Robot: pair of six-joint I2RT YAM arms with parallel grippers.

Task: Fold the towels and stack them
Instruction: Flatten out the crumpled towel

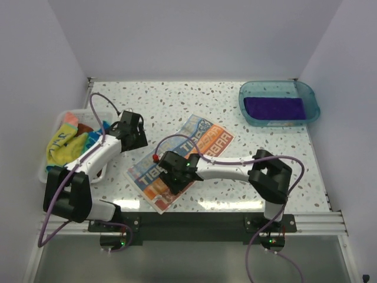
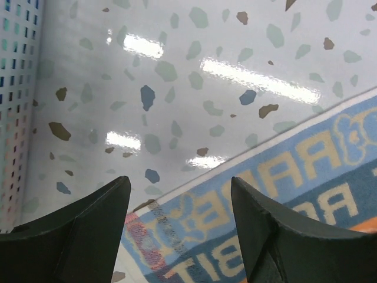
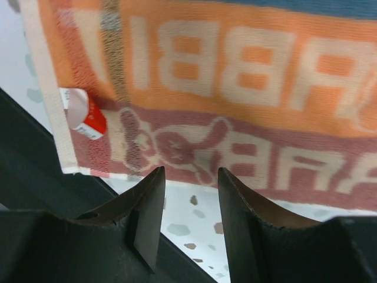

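My left gripper [image 2: 179,186]: fingers spread, holding nothing, above speckled white worktop [image 1: 177,100] | my right gripper [image 3: 189,174]: fingers parted, holding nothing, at edge of flat orange-and-blue "RABBIT" cloth towel [image 1: 206,138], mid-worktop

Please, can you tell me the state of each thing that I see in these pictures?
Striped coloured cloth towel with pale RABBIT lettering: spread flat on the table.
Deep purple cloth towel: folded, lying in the blue plastic tray.
Yellow and blue cloth towels: crumpled in the white basket.
Left claw: open, empty, above bare table.
Right claw: open, empty, over the RABBIT towel's edge.
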